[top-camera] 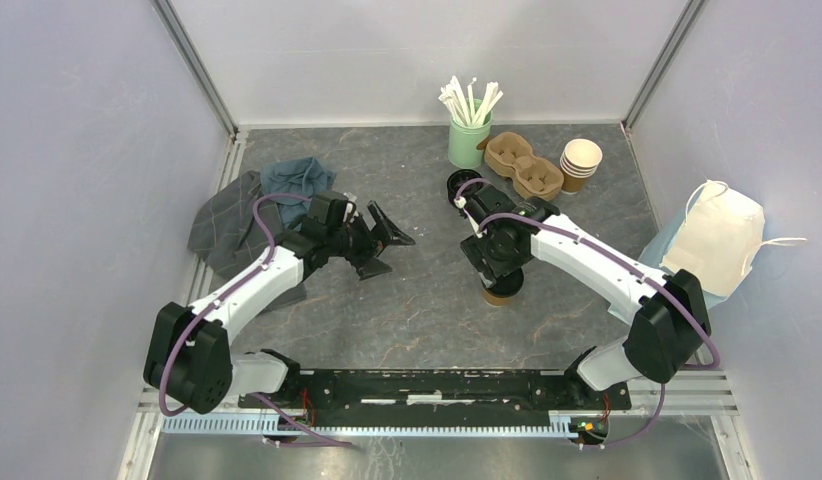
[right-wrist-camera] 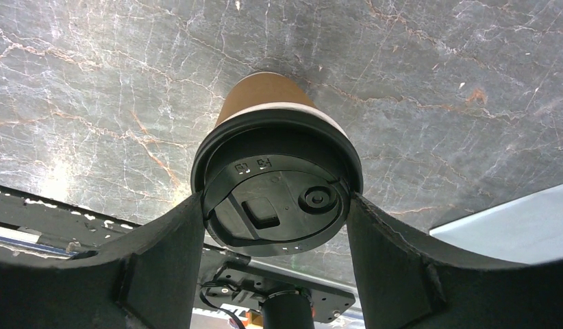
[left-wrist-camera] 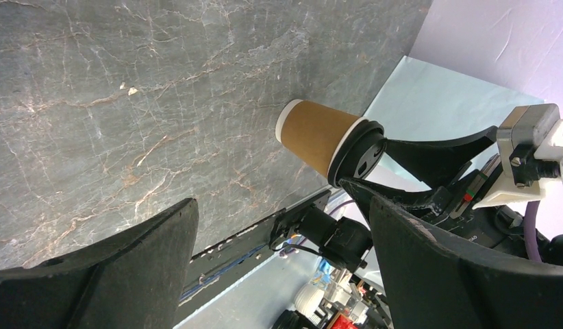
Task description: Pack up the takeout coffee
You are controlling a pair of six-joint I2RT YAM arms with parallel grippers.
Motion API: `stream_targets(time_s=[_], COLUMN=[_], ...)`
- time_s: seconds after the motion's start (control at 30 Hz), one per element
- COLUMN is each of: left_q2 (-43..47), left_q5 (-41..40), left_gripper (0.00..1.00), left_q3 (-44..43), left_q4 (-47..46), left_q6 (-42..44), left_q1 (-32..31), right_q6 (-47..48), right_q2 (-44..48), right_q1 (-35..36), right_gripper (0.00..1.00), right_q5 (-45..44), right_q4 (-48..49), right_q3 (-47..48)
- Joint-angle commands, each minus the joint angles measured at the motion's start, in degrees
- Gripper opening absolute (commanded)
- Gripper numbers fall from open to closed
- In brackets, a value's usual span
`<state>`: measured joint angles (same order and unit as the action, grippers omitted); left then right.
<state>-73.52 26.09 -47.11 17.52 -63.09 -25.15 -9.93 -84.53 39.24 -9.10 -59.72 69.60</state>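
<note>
The right end effector (top-camera: 501, 270) clamps the lid (right-wrist-camera: 279, 199) of 1 paper cup (right-wrist-camera: 261, 92) on the bench (top-camera: 407, 320), in front of the carrier (top-camera: 522, 165); the left end effector (top-camera: 392, 252) gapes empty. The cup is likely light and crushable, so the stiff rim grips best.

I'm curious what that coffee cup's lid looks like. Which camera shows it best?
The right wrist view: the black lid appears large and face-on, held by the right gripper. The left wrist view shows it edge-on; in the top external view the right arm hides part of it.
</note>
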Motion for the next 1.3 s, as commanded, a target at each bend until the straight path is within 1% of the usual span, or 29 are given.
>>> stream_targets(time_s=[0.0,0.1,0.27,0.4,0.5,0.63,0.73,0.8,0.97,1.13,1.27], left_q2=[0.0,-0.2,-0.4,-0.8,-1.9,-5.4,-9.9,-13.7,-22.1,-28.4,-32.0], left_q5=[1.3,1.5,1.8,2.7,3.0,2.3,2.5,2.6,3.2,3.6,4.0], left_gripper=[1.0,1.0,1.0,1.0,1.0,0.98,0.97,0.96,0.91,0.86,0.81], left_q3=[-2.4,-2.6,-2.9,-3.6,-5.1,-9.4,-14.3,-17.5,-23.3,-28.1,-30.3], left_q4=[-1.0,-1.0,-0.9,-0.9,-0.9,-1.3,-2.0,-2.1,-2.2,-2.2,-2.2], left_q6=[3.2,3.2,3.2,2.2,1.0,0.2,0.5,1.6,3.2,4.3,4.7], left_q1=[-0.1,-0.1,-0.1,-0.5,-2.3,-7.8,-12.2,-15.3,-19.1,-21.4,-21.9], right_q6=[1.0,1.2,1.6,1.9,2.5,3.8,3.9,2.4,-4.2,-5.1,-5.6], right_q2=[1.3,1.1,1.4,3.1,6.2,12.7,16.8,18.4,21.5,22.3,21.6], right_q1=[-0.4,-0.6,-0.9,-2.7,-7.3,-17.6,-25.0,-29.1,-33.2,-35.4,-38.5], right_gripper=[0.73,0.77,0.91,0.95,0.96,0.9,0.87,0.85,0.83,0.79,0.69], right_q5=[-0.1,0.3,1.7,3.5,6.4,17.8,27.5,31.9,44.0,46.7,49.4], right_q4=[1.8,1.9,0.3,-2.4,-1.7,5.4,12.1,16.2,27.4,31.3,33.4], right_q3=[-0.4,-0.4,2.7,7.2,6.8,-1.1,-8.5,-12.9,-22.2,-27.6,-30.6])
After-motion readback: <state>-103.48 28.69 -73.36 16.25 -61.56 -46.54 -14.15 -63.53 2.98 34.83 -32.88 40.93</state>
